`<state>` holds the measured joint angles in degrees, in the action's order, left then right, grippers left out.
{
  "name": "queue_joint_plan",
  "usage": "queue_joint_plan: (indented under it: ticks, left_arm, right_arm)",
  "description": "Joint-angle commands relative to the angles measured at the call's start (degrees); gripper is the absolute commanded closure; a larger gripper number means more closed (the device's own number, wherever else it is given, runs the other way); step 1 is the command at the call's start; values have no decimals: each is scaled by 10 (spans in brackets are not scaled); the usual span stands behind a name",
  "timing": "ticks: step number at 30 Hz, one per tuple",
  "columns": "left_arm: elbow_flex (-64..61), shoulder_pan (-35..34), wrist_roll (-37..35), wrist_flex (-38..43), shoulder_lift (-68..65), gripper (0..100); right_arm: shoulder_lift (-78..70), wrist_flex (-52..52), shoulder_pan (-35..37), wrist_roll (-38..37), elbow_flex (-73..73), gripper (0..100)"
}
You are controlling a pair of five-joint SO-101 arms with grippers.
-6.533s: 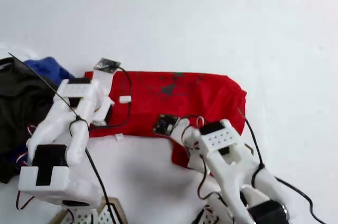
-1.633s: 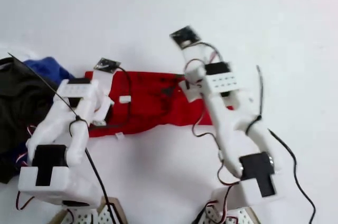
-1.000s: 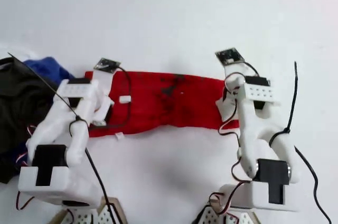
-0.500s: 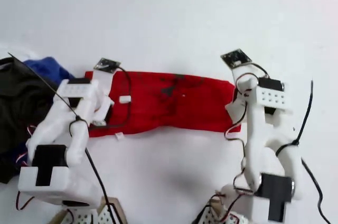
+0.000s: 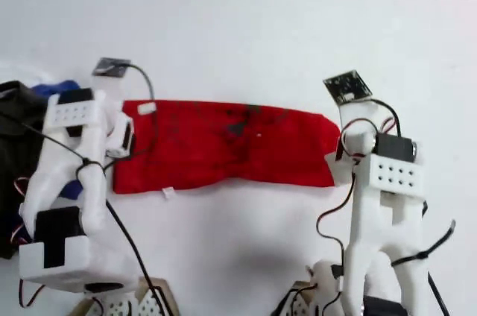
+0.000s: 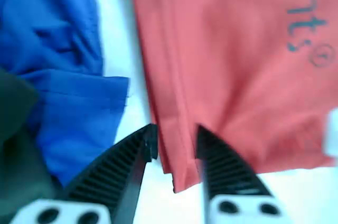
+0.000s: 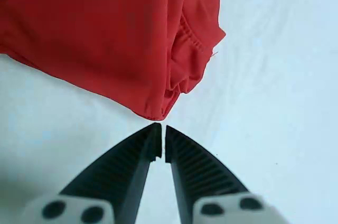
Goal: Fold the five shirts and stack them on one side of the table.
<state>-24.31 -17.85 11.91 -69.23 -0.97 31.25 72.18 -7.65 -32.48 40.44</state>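
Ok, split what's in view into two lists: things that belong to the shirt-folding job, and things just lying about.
Part of the job:
- red shirt
- blue shirt
- dark shirt
- left fingers, open at the red shirt's edge
- right fingers, shut, just off its other end

Just lying about:
- table

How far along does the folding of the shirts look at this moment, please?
Done: the red cloth shirt lies folded into a long band on the white table. In hand: the left gripper is open over one end, the right gripper shut and empty just off the other. Left: folding the band shorter; the crumpled blue shirt and dark shirt lie heaped at the table's edge, no stack yet.
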Motion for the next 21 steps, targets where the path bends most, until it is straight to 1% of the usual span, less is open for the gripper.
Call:
queue_joint_plan:
  ticks: [1,7,12,21]
  left_arm:
    - [24,-8,-5,11,25,790]
    - [15,-8,-35,11,18,790]
    - [13,-11,-33,11,-55,790]
    - [84,-9,-32,11,-165,790]
  right_arm:
    - [34,5,-5,4,0,978]
    - [42,11,-5,4,-2,978]
    - [42,21,-5,4,-2,978]
    - [42,22,-5,4,-2,978]
